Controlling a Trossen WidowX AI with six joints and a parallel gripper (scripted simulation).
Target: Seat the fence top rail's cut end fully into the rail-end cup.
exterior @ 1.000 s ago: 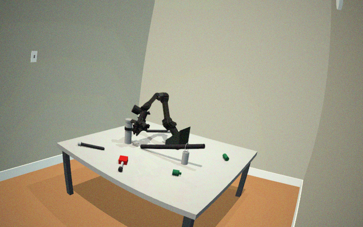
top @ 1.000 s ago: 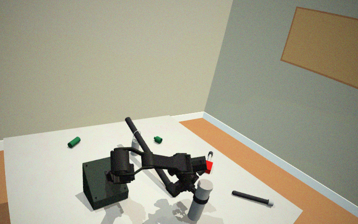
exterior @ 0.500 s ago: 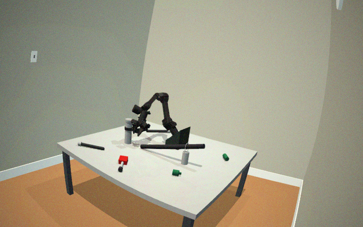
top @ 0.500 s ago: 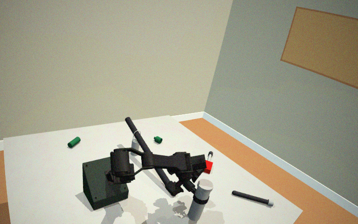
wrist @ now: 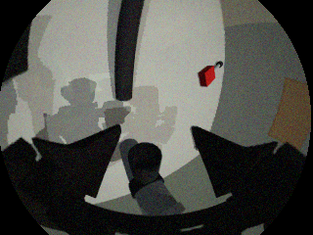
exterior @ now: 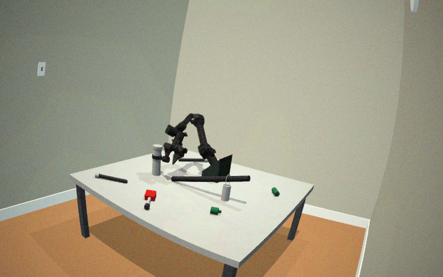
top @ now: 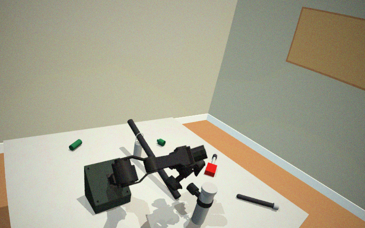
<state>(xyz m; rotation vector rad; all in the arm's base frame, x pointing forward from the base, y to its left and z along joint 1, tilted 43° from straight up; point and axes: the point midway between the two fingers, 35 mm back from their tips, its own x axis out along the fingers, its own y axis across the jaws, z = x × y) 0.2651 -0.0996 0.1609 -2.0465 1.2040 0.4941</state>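
The dark top rail (top: 150,156) (exterior: 209,178) (wrist: 131,26) runs through the wire loop cap on the small grey post (top: 137,150) (exterior: 225,193). Its cut end stops a short gap away from the dark rail-end cup (top: 192,188) (exterior: 165,159) (wrist: 144,157). The cup hangs on the brace band (top: 204,204) (exterior: 156,157), just under the cap of the big grey post (top: 201,212) (exterior: 156,166). My gripper (top: 187,178) (exterior: 171,157) (wrist: 156,129) is open and empty. Its fingers stand on either side of the cup and are clear of the rail.
A red block with a handle (top: 210,169) (exterior: 150,194) (wrist: 206,76) lies right of the gripper. A spare dark rod (top: 256,201) (exterior: 111,178) lies near the table edge. Two green cylinders (top: 75,144) (top: 160,141) (exterior: 275,191) (exterior: 214,210) lie at the far side. The arm's base box (top: 102,188) (exterior: 218,168) stands left of the rail.
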